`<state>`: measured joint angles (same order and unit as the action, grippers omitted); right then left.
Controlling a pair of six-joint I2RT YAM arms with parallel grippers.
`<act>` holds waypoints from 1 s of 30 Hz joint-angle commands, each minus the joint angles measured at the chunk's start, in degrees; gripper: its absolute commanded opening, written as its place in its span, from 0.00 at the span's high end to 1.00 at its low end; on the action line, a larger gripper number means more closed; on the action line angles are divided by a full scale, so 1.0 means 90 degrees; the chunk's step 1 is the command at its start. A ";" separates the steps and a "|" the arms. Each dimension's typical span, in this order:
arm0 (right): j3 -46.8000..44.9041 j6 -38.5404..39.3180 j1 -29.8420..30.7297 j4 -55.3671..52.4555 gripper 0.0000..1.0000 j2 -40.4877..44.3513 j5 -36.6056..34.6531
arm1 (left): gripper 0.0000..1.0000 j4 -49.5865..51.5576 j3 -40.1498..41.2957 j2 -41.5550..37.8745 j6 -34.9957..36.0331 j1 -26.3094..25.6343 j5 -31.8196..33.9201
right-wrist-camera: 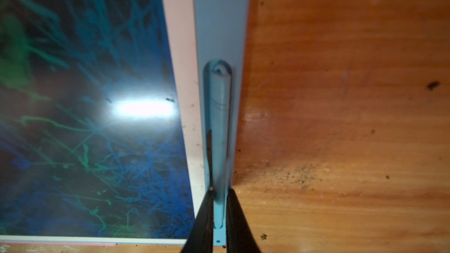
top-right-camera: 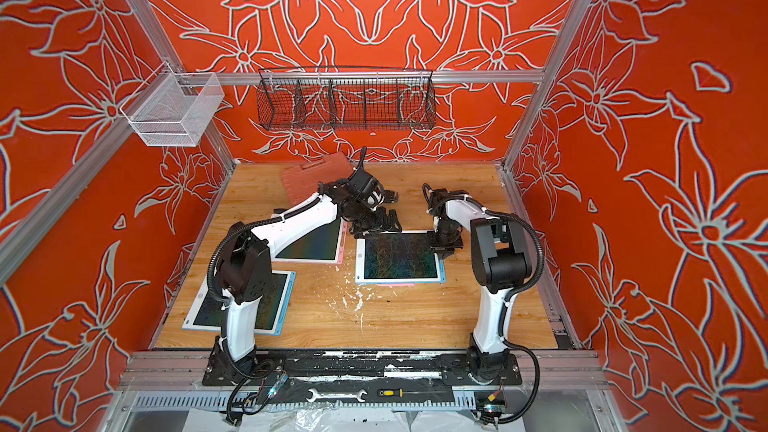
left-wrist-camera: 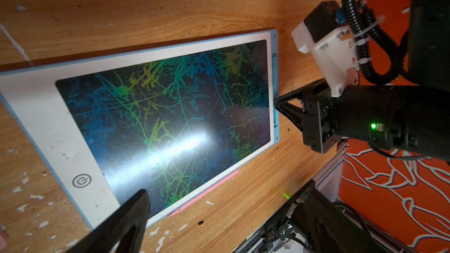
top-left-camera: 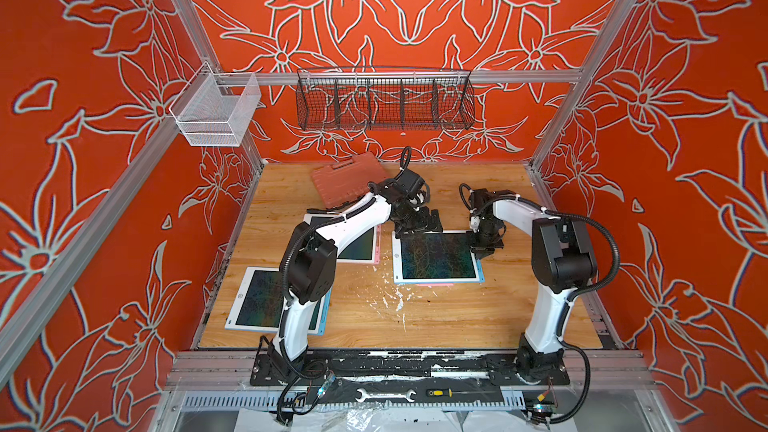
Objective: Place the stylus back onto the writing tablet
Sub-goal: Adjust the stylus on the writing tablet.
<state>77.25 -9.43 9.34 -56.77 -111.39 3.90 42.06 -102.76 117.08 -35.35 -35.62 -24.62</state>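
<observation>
The writing tablet (top-left-camera: 436,257) (top-right-camera: 401,257) lies flat mid-table, with a white frame, a blue edge and a dark screen full of coloured scribbles. The light-blue stylus (right-wrist-camera: 220,118) (left-wrist-camera: 275,74) lies lengthwise in the slot of its blue side strip. My right gripper (right-wrist-camera: 219,191) (top-left-camera: 482,249) (top-right-camera: 444,249) points down at that strip. Its two black fingers are shut narrowly on the stylus, one on each side. My left gripper (left-wrist-camera: 224,215) (top-left-camera: 417,226) (top-right-camera: 376,226) hovers wide open over the tablet's far-left corner and holds nothing.
Two more tablets (top-left-camera: 361,243) (top-left-camera: 257,301) lie to the left, partly under the left arm. A red-brown case (top-left-camera: 349,178) sits at the back. A pink strip (left-wrist-camera: 207,192) shows under the middle tablet's near edge. Wire baskets (top-left-camera: 384,99) (top-left-camera: 216,110) hang on the walls.
</observation>
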 commanded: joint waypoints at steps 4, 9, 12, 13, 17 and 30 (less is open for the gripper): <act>0.0071 -0.0007 -0.0013 0.0141 0.83 0.0371 0.0206 | 0.03 0.0100 -0.0047 0.0015 0.0054 0.0022 -0.0034; 0.0253 -0.0069 -0.0018 0.0022 0.78 0.0463 0.0154 | 0.03 0.0082 -0.0030 -0.0004 0.0047 0.0022 -0.0020; 0.0370 -0.0152 -0.0023 -0.0074 0.77 0.0507 0.0088 | 0.03 0.0058 0.0029 -0.0061 0.0038 0.0019 0.0018; 0.0407 -0.0188 -0.0026 -0.0113 0.77 0.0512 0.0079 | 0.03 0.0053 0.0061 -0.0086 0.0028 0.0022 0.0032; 0.0459 -0.0383 -0.0097 -0.0250 0.79 0.0539 0.0135 | 0.03 0.0033 0.0261 -0.0200 -0.0010 0.0022 0.0115; -0.0122 -0.0562 -0.0237 0.0003 0.87 0.0556 0.0622 | 0.03 -0.0118 0.0947 -0.0528 -0.0124 0.0032 0.0291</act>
<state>76.93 -14.17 7.20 -56.36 -106.48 8.38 41.41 -94.87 115.00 -35.90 -35.62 -22.68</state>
